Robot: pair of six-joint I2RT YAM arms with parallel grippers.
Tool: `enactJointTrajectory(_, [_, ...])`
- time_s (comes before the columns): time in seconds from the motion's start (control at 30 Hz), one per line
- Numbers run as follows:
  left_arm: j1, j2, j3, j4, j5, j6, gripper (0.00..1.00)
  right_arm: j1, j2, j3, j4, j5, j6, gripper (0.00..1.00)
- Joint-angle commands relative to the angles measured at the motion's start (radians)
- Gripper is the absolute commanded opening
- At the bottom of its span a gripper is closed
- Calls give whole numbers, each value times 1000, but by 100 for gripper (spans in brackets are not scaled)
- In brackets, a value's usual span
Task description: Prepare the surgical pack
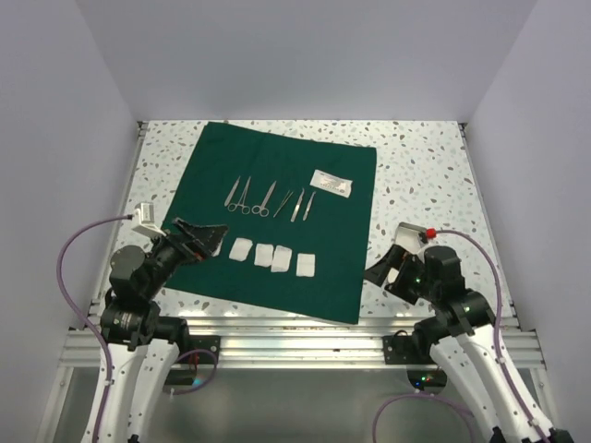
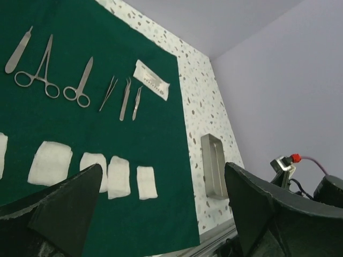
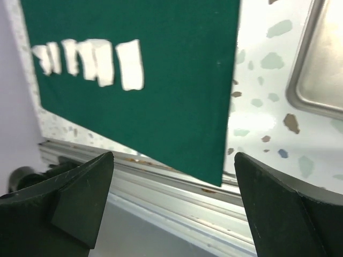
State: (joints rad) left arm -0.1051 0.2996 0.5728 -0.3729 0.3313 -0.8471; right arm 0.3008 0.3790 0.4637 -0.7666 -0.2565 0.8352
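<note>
On flat green drape (image 1: 342, 249), steel scissors (image 1: 265, 199)

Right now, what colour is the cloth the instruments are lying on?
Dark green, plain, no pattern; the drape shows best in the top external view.

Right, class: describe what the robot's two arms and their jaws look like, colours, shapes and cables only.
Both arms share a build: white lower links, black rounded joints above. The left arm has a white block at its wrist, the right arm a red-tipped block. A thin purple cable runs from each wrist. The jaws are matt black and wedge-shaped.
</note>
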Motion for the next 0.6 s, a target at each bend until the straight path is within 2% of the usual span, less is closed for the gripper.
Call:
enactJointTrajectory(0.0, [5,30,-1,-54,63,68,100,-2,145,72,48,45,-146,99])
enactJointTrajectory(0.17, [5,98,-27,-49,80,80,99,0,468,148,222,69,-214,99])
enactJointTrajectory(0.27, [4,116,-62,17,117,66,96,3,604,220,326,112,-248,99])
enactJointTrajectory(0.3, [5,119,-71,35,132,59,95,4,709,283,342,118,-267,99])
enactJointTrajectory(0.43, [4,180,-93,86,127,43,83,21,961,456,441,157,-303,95])
enactJointTrajectory(0.47, [4,196,-87,77,120,57,78,23,1019,487,455,163,-308,89])
enactJointTrajectory(0.53, [4,234,-67,46,81,71,77,23,1174,593,470,165,-309,82])
enactJointTrajectory(0.57, [2,242,-62,43,72,89,76,23,1217,657,481,155,-311,74])
